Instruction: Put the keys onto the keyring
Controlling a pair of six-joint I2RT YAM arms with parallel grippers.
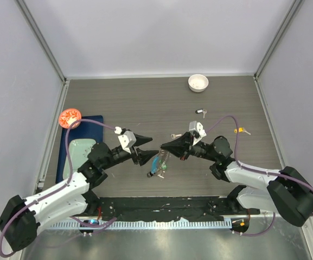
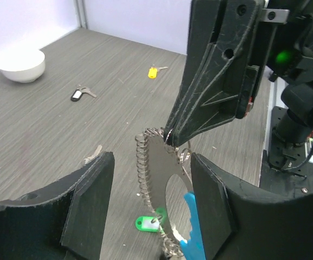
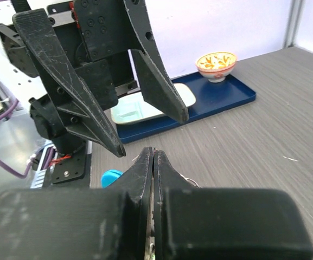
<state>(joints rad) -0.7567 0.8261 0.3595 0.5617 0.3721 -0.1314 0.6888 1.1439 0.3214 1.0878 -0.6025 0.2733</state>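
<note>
The keyring [image 2: 145,162], a silver coil loop with a flat metal plate and a blue plastic segment [image 2: 192,227], hangs upright above the table. My right gripper [image 2: 171,136] is shut on its top edge. My left gripper [image 2: 153,162] is open, one finger on each side of the ring; the right-hand finger [image 2: 210,211] is close to the blue segment. A green-tagged key [image 2: 145,223] lies on the table behind the coil. Loose on the table are a black-tagged key [image 1: 200,112], a yellow-tagged key [image 1: 241,130] and a plain key [image 1: 175,135]. From above, both grippers meet over the keyring [image 1: 159,163].
A small white bowl [image 1: 198,82] stands at the back of the table. A blue tray [image 1: 99,122] on the left carries a red-patterned bowl [image 1: 69,117] and a pale green plate [image 1: 80,151]. Grey walls enclose the table on three sides.
</note>
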